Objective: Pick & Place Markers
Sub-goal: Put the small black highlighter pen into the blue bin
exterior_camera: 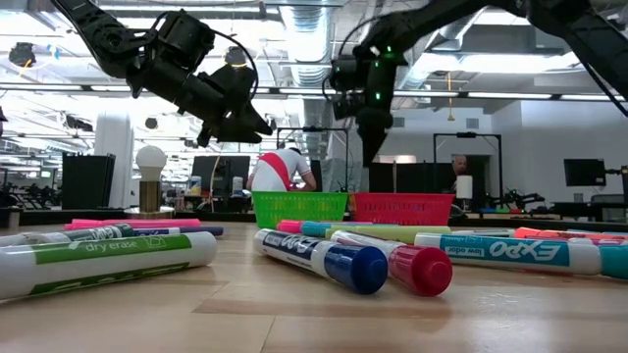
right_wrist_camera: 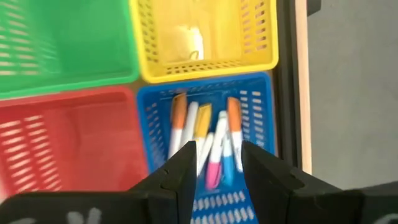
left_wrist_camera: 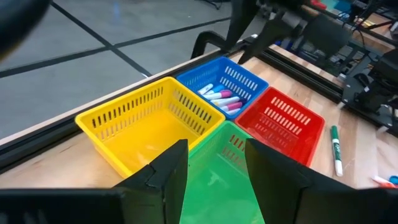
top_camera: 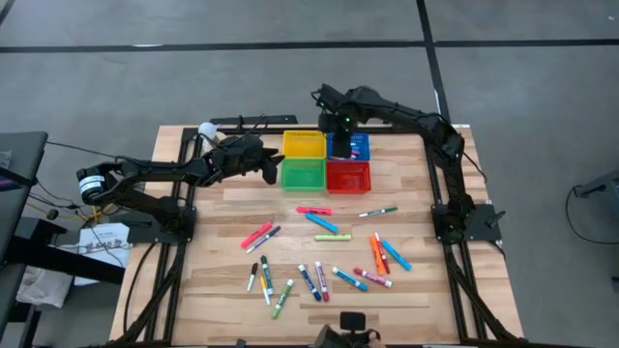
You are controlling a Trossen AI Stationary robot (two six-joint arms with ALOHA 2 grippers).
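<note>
Many coloured markers (top_camera: 324, 253) lie flat and scattered on the near half of the wooden table (top_camera: 222, 213). Several more markers (right_wrist_camera: 211, 134) lie in the blue basket (top_camera: 352, 145) at the far side, also in the left wrist view as markers (left_wrist_camera: 221, 98). My right gripper (right_wrist_camera: 217, 152) hangs above the blue basket, pointing down, open, with nothing between its fingers. My left gripper (left_wrist_camera: 216, 152) hovers open and empty at the green basket's (top_camera: 302, 174) left edge, pointing toward the baskets.
The yellow basket (top_camera: 304, 144), the green one, the red basket (top_camera: 348, 176) and the blue one stand in a square block at the table's far middle. A white globe (top_camera: 206, 129) stands at the far left corner. A person (exterior_camera: 285, 169) stands in the room behind.
</note>
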